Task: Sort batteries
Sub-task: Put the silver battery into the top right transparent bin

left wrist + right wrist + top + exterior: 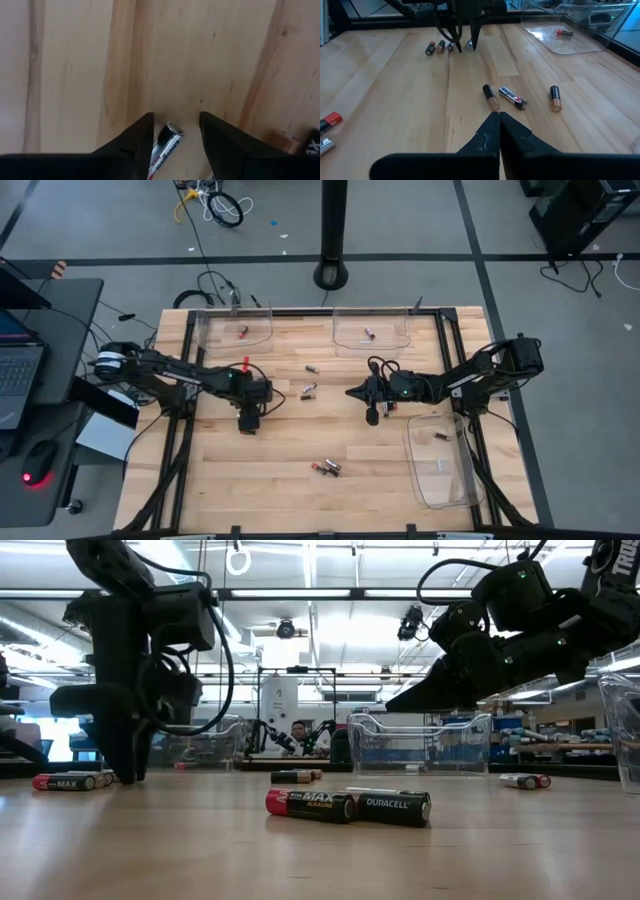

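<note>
**Left claw straddles a silver battery on the tabletop**

The left claw [176,131] points down at the wooden tabletop [200,55] with its fingers [137,137] spread apart. A silver-grey battery [167,142] lies flat on the wood in the gap between them, slightly tilted and nearer one finger; neither fingertip clearly presses it. Just beside that claw, a few more cells [436,47] lie in a short row. Farther out, three batteries [512,97] rest near the tabletop's middle, in front of the right claw [499,116], which hangs above the wood with its fingers pressed together and empty. Clear trays [238,330] along the far edge each contain a battery.
</note>
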Robot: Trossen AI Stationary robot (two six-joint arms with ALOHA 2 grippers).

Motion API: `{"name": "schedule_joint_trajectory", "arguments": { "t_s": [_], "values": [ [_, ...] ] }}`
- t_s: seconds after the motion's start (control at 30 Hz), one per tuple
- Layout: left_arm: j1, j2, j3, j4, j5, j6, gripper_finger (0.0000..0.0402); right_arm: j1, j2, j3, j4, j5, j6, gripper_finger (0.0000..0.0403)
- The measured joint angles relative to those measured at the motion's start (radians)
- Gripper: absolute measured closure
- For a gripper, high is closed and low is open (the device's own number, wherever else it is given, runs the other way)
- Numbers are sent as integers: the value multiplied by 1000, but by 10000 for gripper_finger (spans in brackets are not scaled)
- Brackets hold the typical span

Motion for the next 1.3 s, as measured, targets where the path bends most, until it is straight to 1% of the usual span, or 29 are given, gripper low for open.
{"name": "schedule_joint_trajectory", "arguments": {
  "t_s": [0.27,0.43,0.53,0.67,0.77,0.87,0.97,1.13,1.23,1.3],
  "values": [
    [-1,-1,4,-5,6,36,307,0,0,0,0,0,0,394],
    [1,6,63,-45,-16,116,349,0,0,0,0,0,0,394],
    [2,2,123,-57,-23,162,366,0,0,0,0,0,0,394],
    [1,3,187,-165,-21,189,372,0,0,0,0,0,0,394],
    [1,2,210,-264,-38,235,367,0,0,0,0,0,0,394],
    [11,2,214,-302,-78,261,348,0,0,0,0,0,0,394],
    [53,2,203,-302,-78,281,317,0,0,0,0,0,-8,394],
    [155,2,180,-290,-45,371,265,0,0,0,0,0,-11,394],
    [213,3,174,-264,-41,422,246,0,0,0,0,0,-14,394],
    [243,11,174,-236,-21,458,241,0,0,0,1,0,-19,394]
  ]
}}
